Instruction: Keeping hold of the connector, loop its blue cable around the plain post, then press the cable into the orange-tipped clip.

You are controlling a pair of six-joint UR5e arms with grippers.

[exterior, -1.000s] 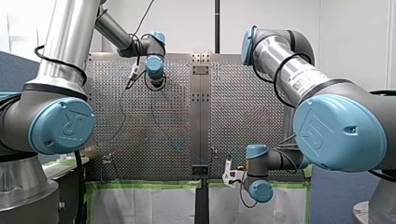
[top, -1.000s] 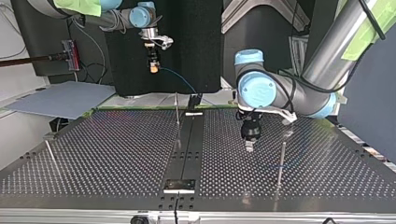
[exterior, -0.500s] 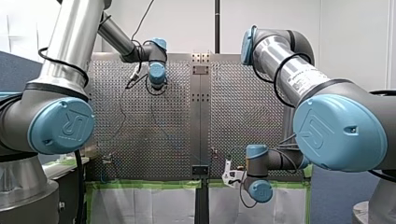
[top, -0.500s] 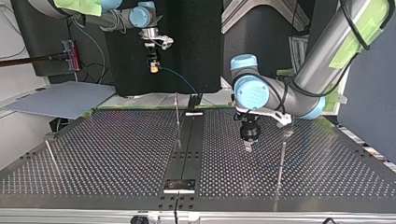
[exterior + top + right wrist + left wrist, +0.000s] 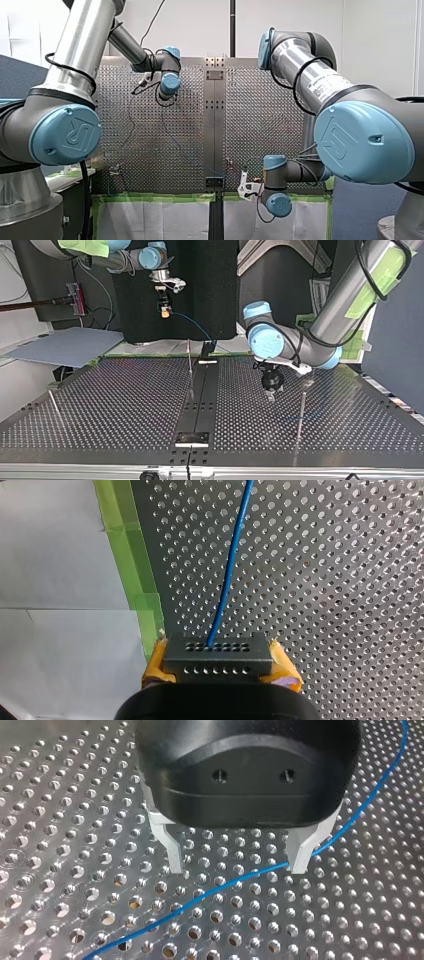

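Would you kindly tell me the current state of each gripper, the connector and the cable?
Dark grey connector block: clamped, held in the air.
Yellow-padded right gripper: shut on the connector block.
Thin blue cable: runs out of the connector block and lies loose on the perforated metal table.
Black left gripper with metal fingers: open over the blue cable, not gripping it.

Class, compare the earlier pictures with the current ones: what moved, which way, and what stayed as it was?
My left end effector edged toward the top view's right, nearer the post, while its wrist drifted toward the centre strip in the front view; its fingers are open, holding nothing. My right end effector, shut on the connector, and the blue cable stayed put.
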